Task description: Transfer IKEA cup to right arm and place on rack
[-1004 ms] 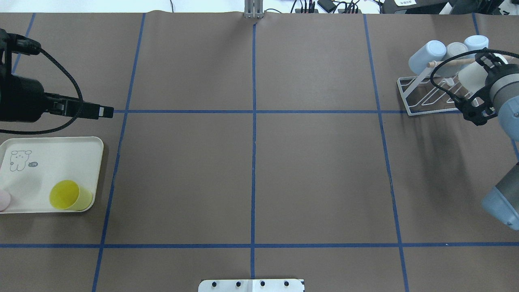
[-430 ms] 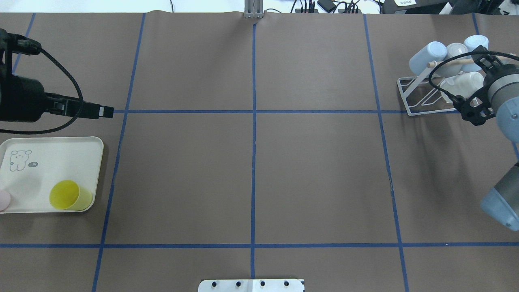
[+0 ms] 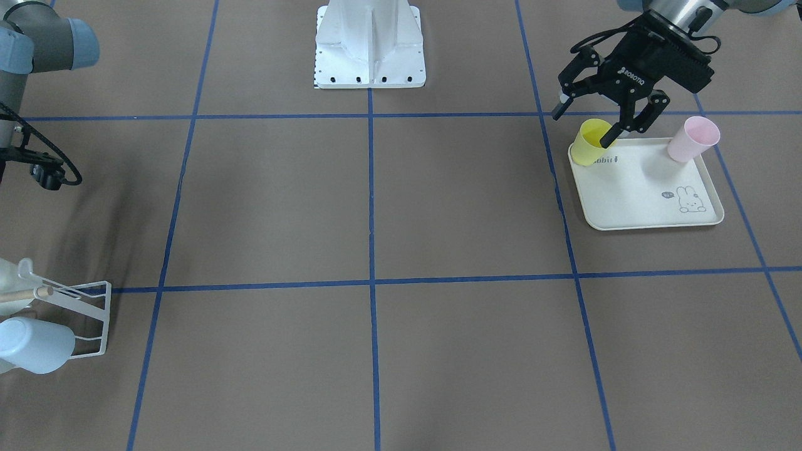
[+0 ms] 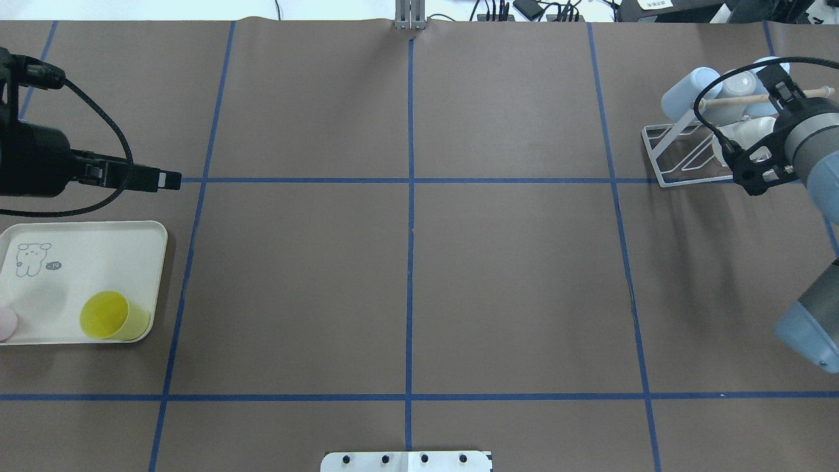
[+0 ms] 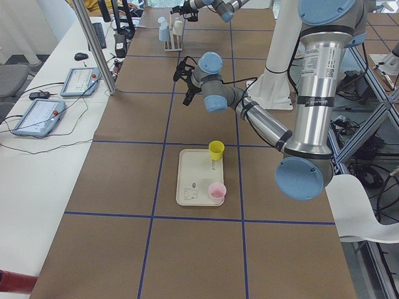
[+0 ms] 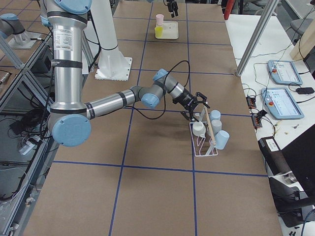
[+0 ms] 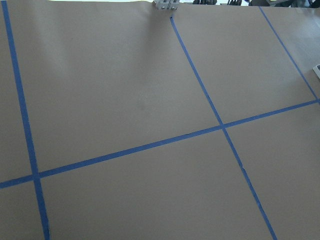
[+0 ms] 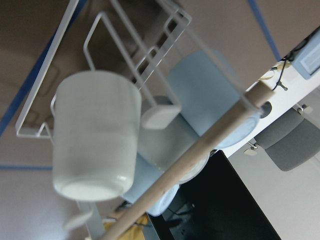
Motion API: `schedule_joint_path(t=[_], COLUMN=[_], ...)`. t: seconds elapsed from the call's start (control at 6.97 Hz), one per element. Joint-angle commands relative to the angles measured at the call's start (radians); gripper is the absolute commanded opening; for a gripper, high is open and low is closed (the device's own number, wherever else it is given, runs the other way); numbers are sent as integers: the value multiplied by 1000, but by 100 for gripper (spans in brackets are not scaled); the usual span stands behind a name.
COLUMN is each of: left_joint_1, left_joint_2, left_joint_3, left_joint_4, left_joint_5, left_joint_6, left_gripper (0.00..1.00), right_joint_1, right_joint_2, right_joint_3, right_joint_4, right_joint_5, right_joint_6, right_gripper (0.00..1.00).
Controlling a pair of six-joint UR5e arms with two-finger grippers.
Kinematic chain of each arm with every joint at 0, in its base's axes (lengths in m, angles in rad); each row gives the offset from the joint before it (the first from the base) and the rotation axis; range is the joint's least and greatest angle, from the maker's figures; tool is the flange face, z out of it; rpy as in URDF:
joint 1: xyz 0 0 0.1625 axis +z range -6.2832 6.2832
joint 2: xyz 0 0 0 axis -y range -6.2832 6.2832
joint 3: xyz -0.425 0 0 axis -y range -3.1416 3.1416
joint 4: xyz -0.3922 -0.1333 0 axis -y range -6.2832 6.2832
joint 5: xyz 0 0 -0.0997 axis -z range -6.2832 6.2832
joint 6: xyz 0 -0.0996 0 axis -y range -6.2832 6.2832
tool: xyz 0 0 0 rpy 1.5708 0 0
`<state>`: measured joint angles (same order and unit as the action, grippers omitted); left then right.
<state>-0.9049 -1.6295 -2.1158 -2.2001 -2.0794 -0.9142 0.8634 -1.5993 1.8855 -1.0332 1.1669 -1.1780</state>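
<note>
On the overhead view we find the rack (image 4: 675, 132) at about 2 o'clock on the desk (image 4: 511, 282). The white cup (image 8: 95, 135) sits tilted on it, under the wooden dowel (image 8: 200, 152) and next to the pale blue cups (image 4: 683, 95). The right hand (image 6: 197, 108) is just beside the rack. Its fingers are spread wide, and they do not grip the cup.

At about 8 o'clock lies the cream tray (image 3: 633, 194), with a yellow cup (image 3: 588, 151) and a pink cup (image 3: 692, 139) standing upright at its two corners nearest the robot. The left hand (image 3: 586, 124) is wide open and holds nothing. It hangs well above the desk, at 12 o'clock from the tray in the overhead view.
</note>
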Motion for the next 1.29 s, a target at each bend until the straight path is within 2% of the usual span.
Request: schedule_joint_path(t=[0.0,0.14,0.29,0.43,0.57,0.72,0.86,1.15], left_joint_1=[-2,0,1,7,23,53,146,251], left_joint_2=[64,121,170,206,244,279,318,333], left_joint_3=[-1,-4,-7,-10,-10,-10,-6,0], left_joint_4=[3,3,2,2,2,0,2,2], left_joint_5=[57,123,151,151,151,157,262,292], left_joint_6=[36,84,99,100,98,98,97,83], left_gripper=[100,100,100,100,100,100,100,100], right_joint_1=[0,0,0,0,-1,-4,-4,-4], right_joint_2=[2,2,-1,-25,-31,-18,-7,-4], right_joint_3=[59,93,115,107,109,112,109,106], right_joint_4=[2,5,69,210,275,281,283,291], right_joint_5=[187,280,362,460,578,681,776,795], right_joint_6=[522,733,931,1153,1352,1400,1454,1471], right_gripper=[99,100,100,100,100,100,100,100])
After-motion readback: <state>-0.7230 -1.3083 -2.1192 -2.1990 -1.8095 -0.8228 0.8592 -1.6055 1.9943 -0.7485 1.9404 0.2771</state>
